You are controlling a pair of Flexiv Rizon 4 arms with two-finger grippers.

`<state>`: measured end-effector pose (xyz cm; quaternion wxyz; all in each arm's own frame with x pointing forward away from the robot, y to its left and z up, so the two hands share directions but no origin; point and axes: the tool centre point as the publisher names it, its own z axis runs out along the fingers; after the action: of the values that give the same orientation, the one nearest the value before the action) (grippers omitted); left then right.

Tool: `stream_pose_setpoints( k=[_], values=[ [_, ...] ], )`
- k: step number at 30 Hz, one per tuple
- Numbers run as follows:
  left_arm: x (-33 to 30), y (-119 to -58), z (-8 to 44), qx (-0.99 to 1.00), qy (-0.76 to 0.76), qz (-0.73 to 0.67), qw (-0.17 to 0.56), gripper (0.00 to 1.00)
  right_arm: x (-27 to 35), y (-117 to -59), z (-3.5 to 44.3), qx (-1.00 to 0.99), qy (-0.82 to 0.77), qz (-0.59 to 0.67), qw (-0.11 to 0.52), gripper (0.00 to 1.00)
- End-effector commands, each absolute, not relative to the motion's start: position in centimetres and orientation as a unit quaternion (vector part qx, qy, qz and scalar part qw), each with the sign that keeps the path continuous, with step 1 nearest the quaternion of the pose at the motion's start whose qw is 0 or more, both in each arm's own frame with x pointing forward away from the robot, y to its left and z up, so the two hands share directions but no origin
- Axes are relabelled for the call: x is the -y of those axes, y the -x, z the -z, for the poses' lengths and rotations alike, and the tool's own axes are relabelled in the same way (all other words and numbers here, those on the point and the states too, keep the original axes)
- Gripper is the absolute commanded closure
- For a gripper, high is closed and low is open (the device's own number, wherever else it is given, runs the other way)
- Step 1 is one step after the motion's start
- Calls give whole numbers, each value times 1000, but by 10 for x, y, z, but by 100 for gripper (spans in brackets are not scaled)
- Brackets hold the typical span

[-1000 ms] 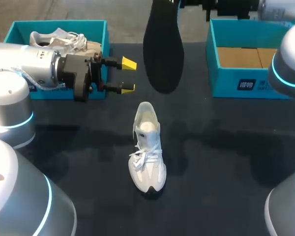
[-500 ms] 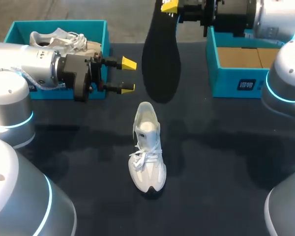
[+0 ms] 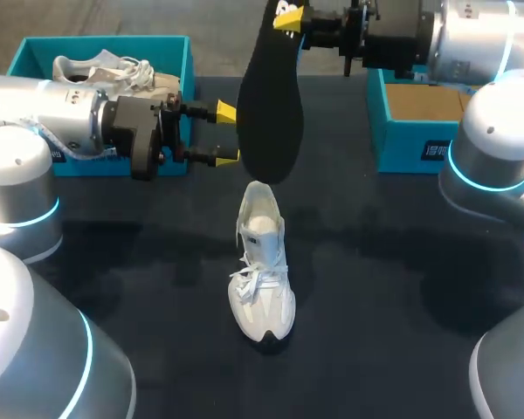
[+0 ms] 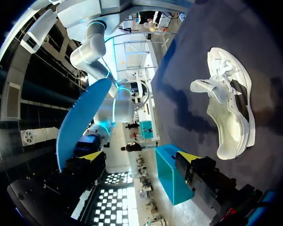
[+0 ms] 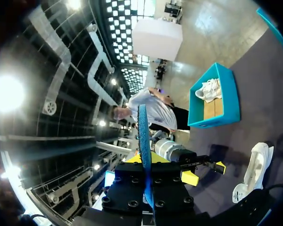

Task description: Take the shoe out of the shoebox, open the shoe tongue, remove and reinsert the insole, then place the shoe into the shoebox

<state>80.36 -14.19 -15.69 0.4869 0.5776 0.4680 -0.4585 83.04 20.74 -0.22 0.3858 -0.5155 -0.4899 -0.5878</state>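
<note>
A white laced shoe (image 3: 262, 262) stands on the dark table with its heel toward the far side. Above and behind it hangs a black insole (image 3: 271, 96), gripped at its upper end by my shut right gripper (image 3: 290, 16). My left gripper (image 3: 227, 135) is open beside the insole's lower end, and I cannot tell whether they touch. The left wrist view shows the insole's blue underside (image 4: 80, 122) beside its open gripper (image 4: 140, 157), with the shoe (image 4: 228, 113) on the table below. The right wrist view has the insole (image 5: 144, 136) edge-on in its gripper (image 5: 146, 162), the shoe (image 5: 254, 169) far below.
A teal shoebox (image 3: 35, 52) at the far left holds another white shoe (image 3: 105, 70). A second teal shoebox (image 3: 419, 144) at the far right shows only its brown cardboard floor. My left arm lies in front of the left box.
My right arm has come into view and carried the insole left and a little lower, up to the left gripper's fingertips. The left arm and the shoe have not moved.
</note>
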Motion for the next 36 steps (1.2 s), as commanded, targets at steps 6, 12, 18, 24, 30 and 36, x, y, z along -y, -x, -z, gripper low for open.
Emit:
stream_pose_setpoints(
  k=[6, 12, 18, 24, 30, 36],
  values=[
    [143, -803, 158, -468, -577, 458, 488, 0, -206, -837, 9, 481, 523, 590, 383, 100],
    [143, -803, 158, -468, -577, 458, 488, 0, -179, -840, 31, 474, 549, 579, 372, 100],
    [143, -803, 158, -468, -577, 458, 488, 0, -164, -850, 46, 467, 543, 584, 383, 100],
    [143, -803, 158, -468, -577, 458, 488, 0, -167, -865, 69, 449, 576, 526, 436, 100],
    [143, -803, 158, -468, -577, 458, 488, 0, -172, -875, 86, 437, 592, 512, 443, 100],
    [143, -803, 158, -468, -577, 458, 488, 0, -172, -885, 96, 426, 595, 514, 446, 100]
  ],
)
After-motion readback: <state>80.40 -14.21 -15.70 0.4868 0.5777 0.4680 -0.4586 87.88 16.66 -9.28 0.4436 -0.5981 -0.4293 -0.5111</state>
